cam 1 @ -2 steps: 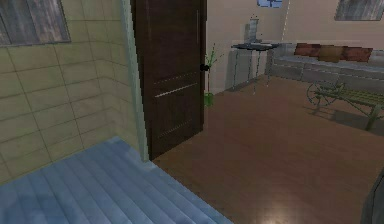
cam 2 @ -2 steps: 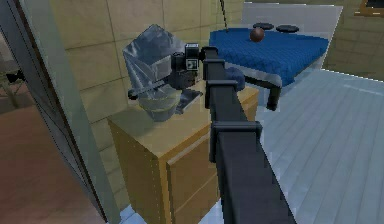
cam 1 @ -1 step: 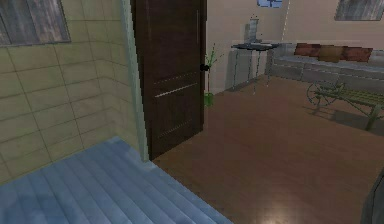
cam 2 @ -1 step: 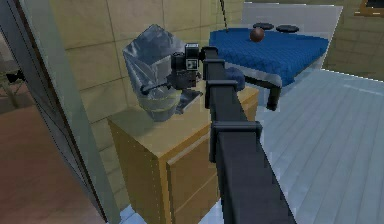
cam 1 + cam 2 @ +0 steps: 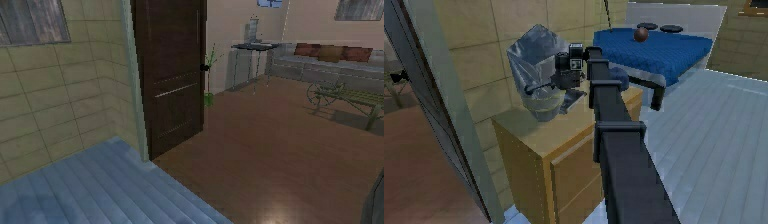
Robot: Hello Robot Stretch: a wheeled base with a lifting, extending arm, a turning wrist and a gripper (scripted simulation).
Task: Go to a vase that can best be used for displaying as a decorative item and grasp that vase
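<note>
In the arm side view the dark arm (image 5: pixel 619 150) reaches up from the near edge toward a wooden counter (image 5: pixel 554 160) with drawer fronts, set against a pale tiled wall (image 5: pixel 474 50). On the counter's top, toward its far left, stands a grey vessel (image 5: pixel 532 55) with a crinkled, translucent upper part and a rounder lower body; it may be the vase, but its shape is too unclear to say. The end effector (image 5: pixel 564 85) is at the vessel's right side. I cannot tell whether they touch, how far apart its fingers stand, or whether it has hold of anything, since the vessel sits on the counter right behind it. Farther right is a bed (image 5: pixel 664 55) with a blue cover, a brown ball (image 5: pixel 641 34) and dark pillows (image 5: pixel 659 27). In the forward view a dark door (image 5: pixel 170 70) stands in the middle, with a green plant (image 5: pixel 209 70) just to its right, a sofa (image 5: pixel 330 60) at the far right and wood floor (image 5: pixel 270 140) between.
</note>
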